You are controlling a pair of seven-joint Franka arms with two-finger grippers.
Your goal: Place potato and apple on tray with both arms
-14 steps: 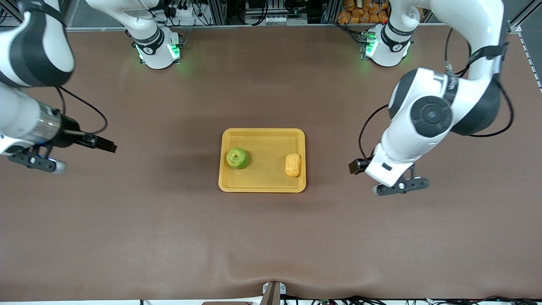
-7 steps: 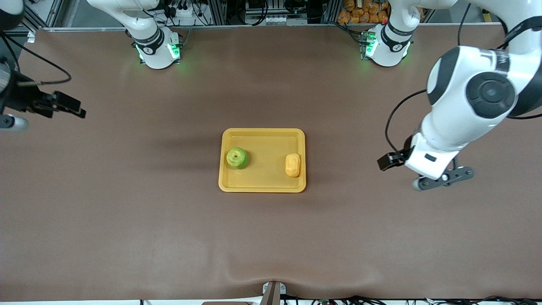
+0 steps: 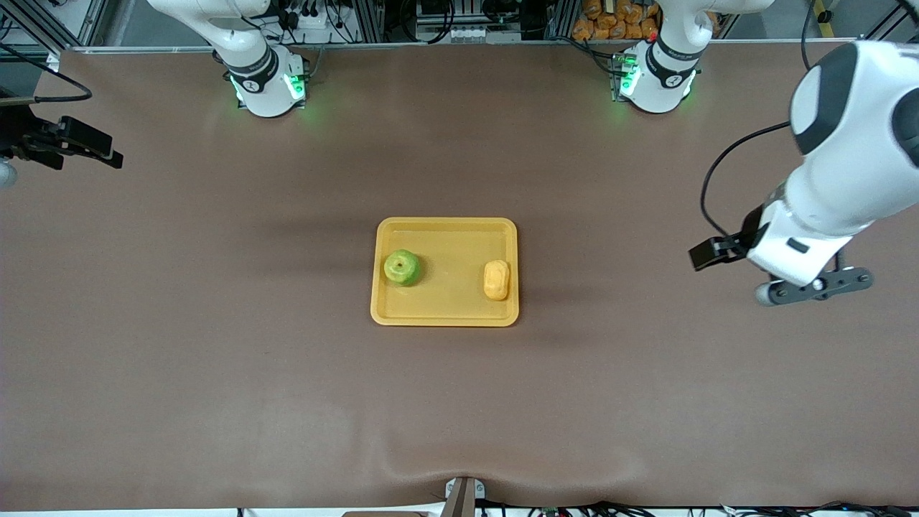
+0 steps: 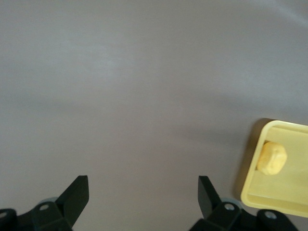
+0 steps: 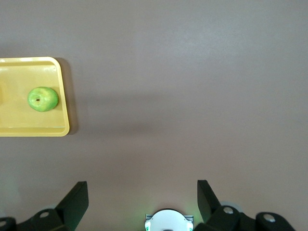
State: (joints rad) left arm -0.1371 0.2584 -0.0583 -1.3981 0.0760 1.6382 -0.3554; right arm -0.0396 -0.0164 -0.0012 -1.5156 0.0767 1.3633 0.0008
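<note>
The potato (image 3: pixel 496 280), a smooth oblong yellow-orange lump with rounded ends, is lying in the tray (image 3: pixel 445 312) against the rim toward the left arm's end of the bench (image 3: pixel 287 402). The apple (image 3: pixel 402 268), round and glossy yellow-green with a dark stem dimple on top, is being held by the same tray, toward the right arm's end. Seen on a clock face laid over the tray in the front view, the potato is sitting at about 3 o'clock and the apple at about 9 o'clock; the two are well apart. The tray is a shallow rectangular piece of matte yellow-orange plastic with rounded corners and a raised rim, and it is resting at the middle of the bench, which is covered by a smooth brown mat.

The left gripper (image 4: pixel 142 192) is being held wide open and empty over bare bench toward the left arm's end, with the potato and a tray corner showing in its wrist view. The right gripper (image 5: pixel 142 192) is likewise spread wide and empty, over bare bench toward the right arm's end.

Compared with half a second ago, both arms are being drawn farther away from the tray, while the potato, apple and tray are staying in place.
</note>
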